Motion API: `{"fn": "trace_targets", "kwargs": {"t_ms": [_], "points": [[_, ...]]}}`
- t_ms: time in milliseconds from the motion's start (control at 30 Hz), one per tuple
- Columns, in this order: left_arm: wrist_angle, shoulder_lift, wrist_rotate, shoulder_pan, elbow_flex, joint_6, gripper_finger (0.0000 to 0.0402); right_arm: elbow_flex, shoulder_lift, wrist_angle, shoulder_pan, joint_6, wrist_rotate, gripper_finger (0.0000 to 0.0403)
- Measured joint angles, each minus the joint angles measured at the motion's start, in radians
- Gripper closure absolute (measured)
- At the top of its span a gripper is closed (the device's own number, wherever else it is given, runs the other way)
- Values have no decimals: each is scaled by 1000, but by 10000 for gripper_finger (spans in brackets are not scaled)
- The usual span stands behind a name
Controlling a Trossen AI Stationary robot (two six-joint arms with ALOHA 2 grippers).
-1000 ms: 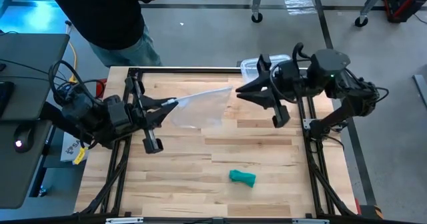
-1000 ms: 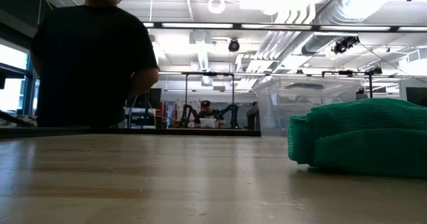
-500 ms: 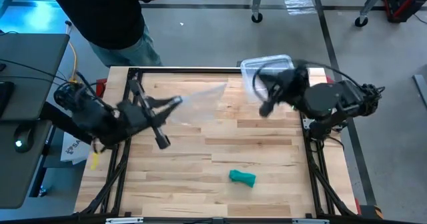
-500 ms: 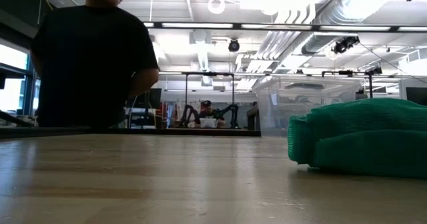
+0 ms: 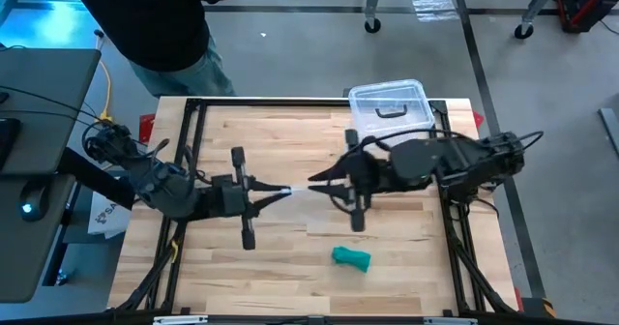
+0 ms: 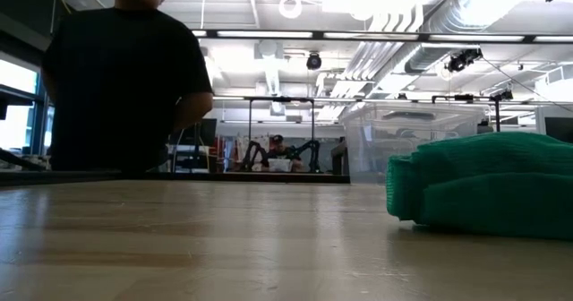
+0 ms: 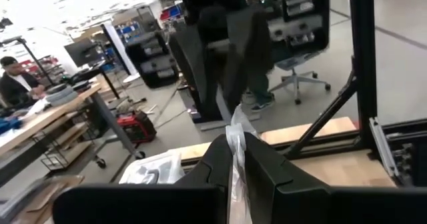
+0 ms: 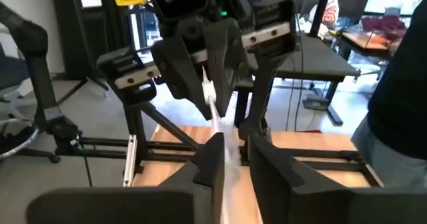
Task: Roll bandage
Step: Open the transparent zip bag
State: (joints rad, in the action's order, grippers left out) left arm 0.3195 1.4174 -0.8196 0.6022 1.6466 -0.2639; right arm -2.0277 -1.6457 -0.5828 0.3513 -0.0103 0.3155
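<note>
The bandage (image 5: 351, 257) is a small green roll lying on the wooden table (image 5: 406, 267) near its front edge; the low view shows the bandage (image 6: 483, 189) close up at the right. No gripper touches it. Above the table's middle, my left gripper (image 5: 280, 191) and my right gripper (image 5: 314, 182) point at each other, almost tip to tip. Only the left is shut on a clear plastic bag (image 5: 298, 187), which is spread in a see-through sheet between them. My left gripper pinches one end of the bag (image 7: 235, 144) between its two fingers, coming level from the table's left. The plastic stands up crumpled past the fingertips, clear of the table. My right gripper has its fingers apart at the bag's other end (image 8: 225, 141), level from the table's right. A narrow white edge of plastic (image 8: 210, 97) runs from it to the left gripper.
A clear plastic box with a black handle (image 5: 390, 104) stands at the table's far edge, right of the middle. A person in a black top (image 5: 155, 25) stands beyond the far left corner and also shows in the low view (image 6: 125, 77).
Both grippers have come from the far half of the table toward its near edge and toward each other. The bag, spread wide between them a second ago, is still spread out. The bandage has not moved.
</note>
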Motion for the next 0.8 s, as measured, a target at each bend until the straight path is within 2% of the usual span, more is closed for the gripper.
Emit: {"fn": "trace_targets", "kwargs": {"t_ms": [167,367,533,800], "points": [[-4,-2,6,0,0,1,385,0,-13,26,-20,-63,-35,322],[-3,-2,43,0,0,2,385,0,-15,14,-33,-97,-40,320],[-4,-2,44,0,0,18,385,0,-15,0,-33,-85,-90,320],[-3,-2,44,0,0,19,385,0,-17,-22,-33,-94,-93,320]]}}
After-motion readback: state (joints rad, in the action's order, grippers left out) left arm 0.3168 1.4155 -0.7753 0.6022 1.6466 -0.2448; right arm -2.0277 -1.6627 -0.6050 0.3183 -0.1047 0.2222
